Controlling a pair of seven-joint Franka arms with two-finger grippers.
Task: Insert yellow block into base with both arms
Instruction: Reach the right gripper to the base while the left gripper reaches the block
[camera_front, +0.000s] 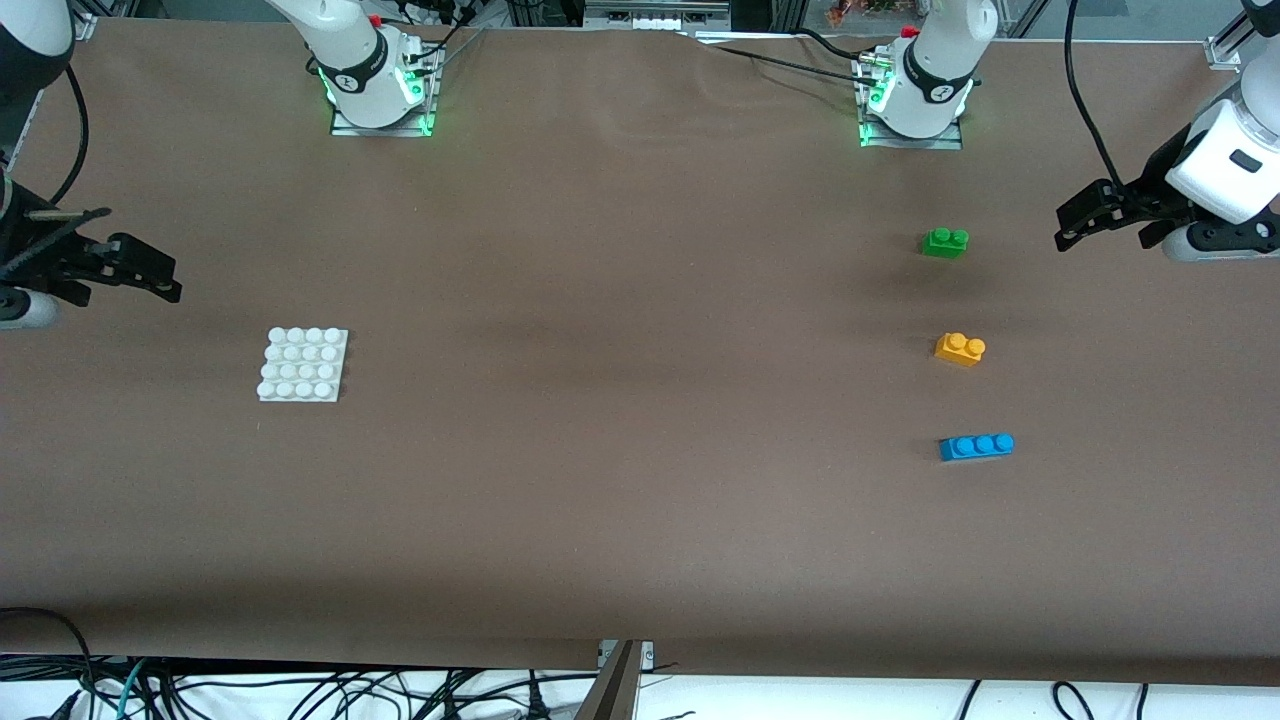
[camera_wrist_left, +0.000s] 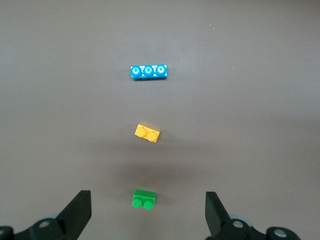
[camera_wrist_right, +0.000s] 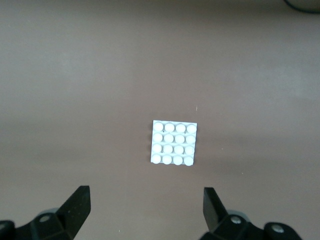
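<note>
Left tool (camera_wrist_left: 147, 212) hangs spread wide, empty, over the table (camera_front: 640, 300) at the left arm's end, touching nothing. Right tool (camera_wrist_right: 146, 210) likewise wide apart and empty at the right arm's end. Yellow block (camera_front: 960, 348) lies on the table between green brick (camera_front: 945, 242) and blue brick (camera_front: 976, 446). Base (camera_front: 303, 364) lies flat, well apart from them, toward the right arm's end.

On the brown-covered bench (camera_front: 620, 300), the small yellow-orange plastic block (camera_front: 960, 348) sits between a green two-stud brick (camera_front: 945, 242) farther from the camera and a blue three-stud brick (camera_front: 976, 446) nearer. The flat white studded square base (camera_front: 303, 364) lies well apart, toward the right arm's end. The left gripper (camera_front: 1085, 222) and the right gripper (camera_front: 140, 270) hang at the bench's ends.
</note>
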